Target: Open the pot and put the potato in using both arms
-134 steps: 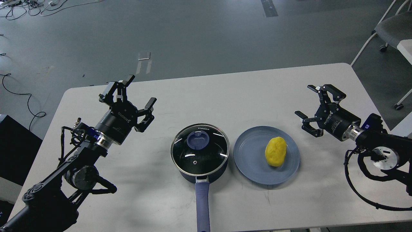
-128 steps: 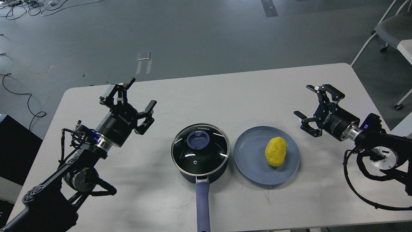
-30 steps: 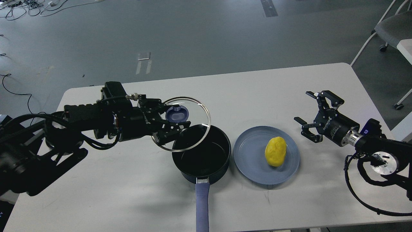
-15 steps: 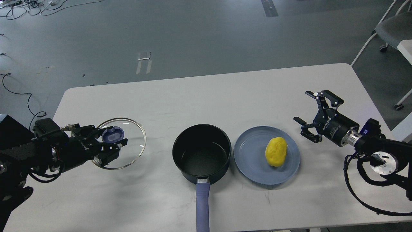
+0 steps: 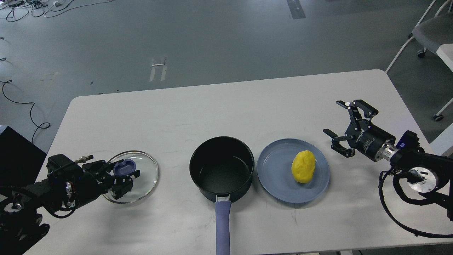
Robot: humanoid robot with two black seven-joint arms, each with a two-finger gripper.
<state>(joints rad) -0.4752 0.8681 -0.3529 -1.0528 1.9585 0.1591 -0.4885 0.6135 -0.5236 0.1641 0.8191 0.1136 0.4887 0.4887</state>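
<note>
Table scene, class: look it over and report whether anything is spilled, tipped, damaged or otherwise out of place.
Nothing stands out. The pot stands upright and open, the potato lies on the plate, and the glass lid is at the table's left side, its knob in the left gripper. No spills or damage show.

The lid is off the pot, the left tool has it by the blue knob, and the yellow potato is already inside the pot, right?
Not quite. The head view shows the potato still lying on the blue plate, beside the pot, which has nothing in it. The rest is right: the lid is off, and the left tool grips its blue knob.
</note>
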